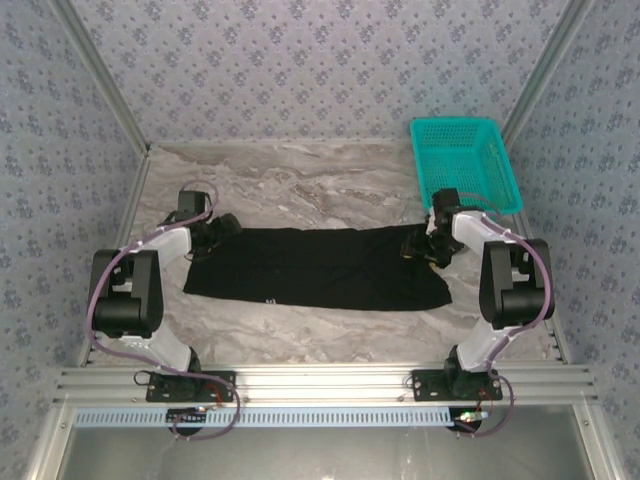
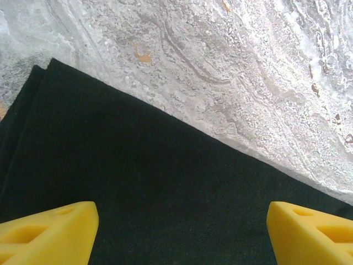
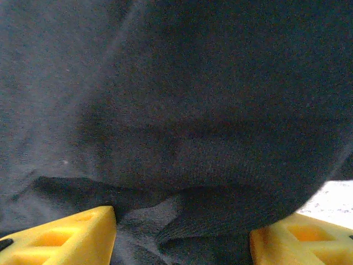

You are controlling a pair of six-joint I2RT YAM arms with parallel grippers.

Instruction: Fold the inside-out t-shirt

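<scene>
Marble-patterned worktop [image 1: 300, 180], blue wallpapered walls: the inside-out t-shirt [image 1: 320, 268] lies flat as a long black band across the middle, stretched between the two arms, with a teal basket [image 1: 455, 123] just behind its right end in the far right corner. By its narrow shape and the doubled edge in the left wrist view, the lengthwise folds appear done; folding the ends across into a compact packet appears to remain. A small white mark, perhaps a print or label, is visible at the near edge. The left pincer [image 1: 212, 235] sits at the band's left end, its yellow fingers [image 2: 49, 229] set wide apart just over smooth cloth, holding nothing. The right pincer [image 1: 420, 248] sits at the right end, jaws also apart, a rumpled fold of shirt lying between its fingers [image 3: 83, 229], unclamped.
</scene>
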